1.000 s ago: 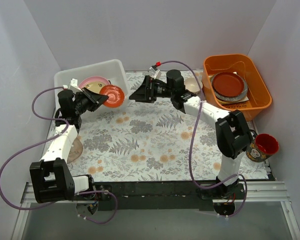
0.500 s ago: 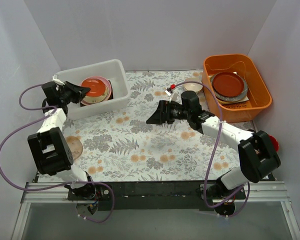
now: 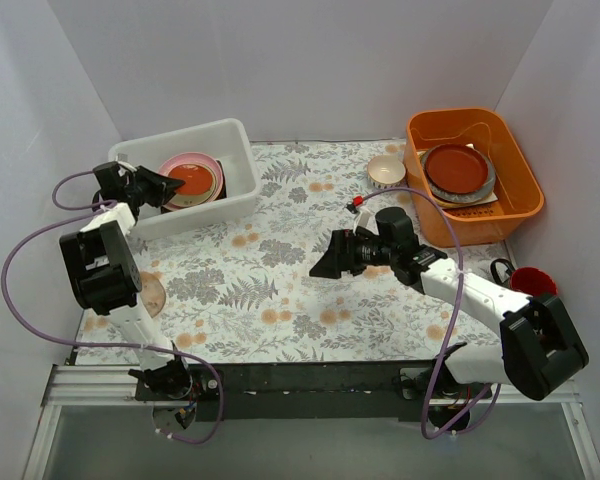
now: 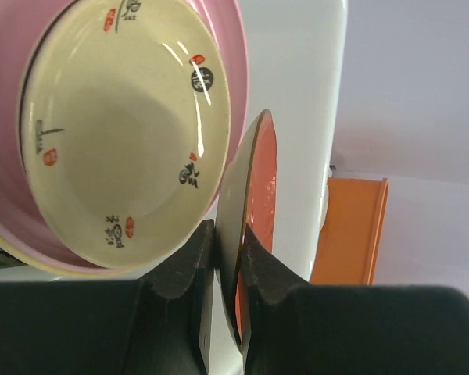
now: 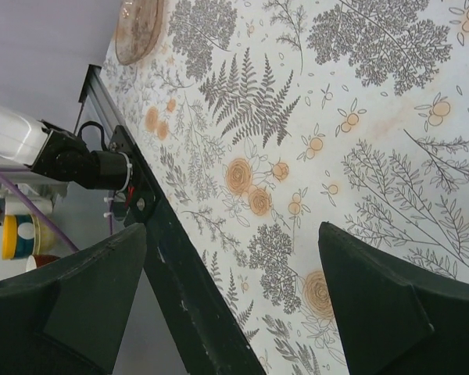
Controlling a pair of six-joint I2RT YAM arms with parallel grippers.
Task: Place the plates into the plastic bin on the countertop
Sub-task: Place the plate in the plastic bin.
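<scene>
Pulling back, the right fingers [image 5: 379, 301] hung wide and empty while the left fingers [image 4: 180, 273] gripped the saucer [image 4: 264, 187] inside the bin [image 3: 210, 208]; one brownish plate [image 3: 152, 297] remained outside.

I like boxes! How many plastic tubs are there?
2. The white bin stands at the back left with plates inside. The orange tub stands at the back right. I see no others, and none looks hidden.
</scene>
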